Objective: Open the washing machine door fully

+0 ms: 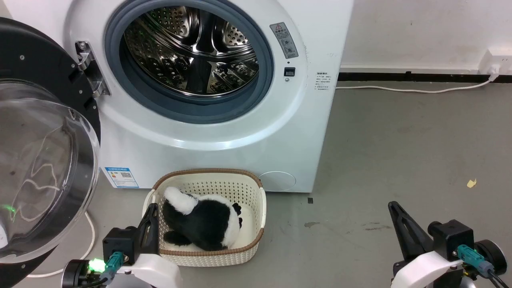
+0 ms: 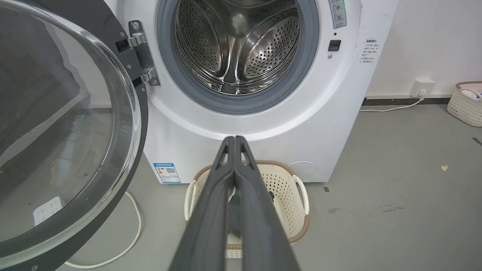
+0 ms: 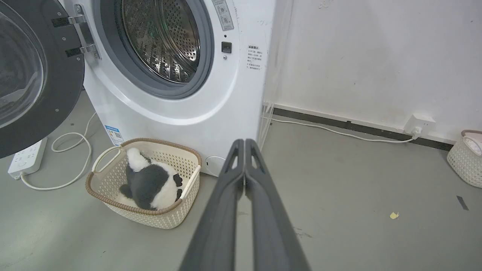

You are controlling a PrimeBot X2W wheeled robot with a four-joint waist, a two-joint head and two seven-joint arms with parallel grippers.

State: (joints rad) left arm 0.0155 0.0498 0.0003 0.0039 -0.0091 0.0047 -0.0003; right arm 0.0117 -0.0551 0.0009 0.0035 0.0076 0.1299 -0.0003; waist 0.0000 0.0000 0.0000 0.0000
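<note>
Off to my left, the door (image 1: 44, 152) hangs swung wide on its hinge (image 1: 90, 70), glass bowl facing me, clear of the washer (image 1: 224, 136) and its grey-ringed drum (image 1: 192, 52). I see my left gripper (image 1: 153, 208) closed tight, fingers pressed together, holding nothing, its tip over the near-left rim of the basket (image 1: 262, 200). My right gripper (image 1: 394, 206) is likewise pinched closed and empty above the floor (image 1: 400, 140), well right of the washer. A panda plush (image 1: 204, 224) lies in the basket, which stands just before the washer. Neither gripper touches the door; both sit low, apart from it.
</note>
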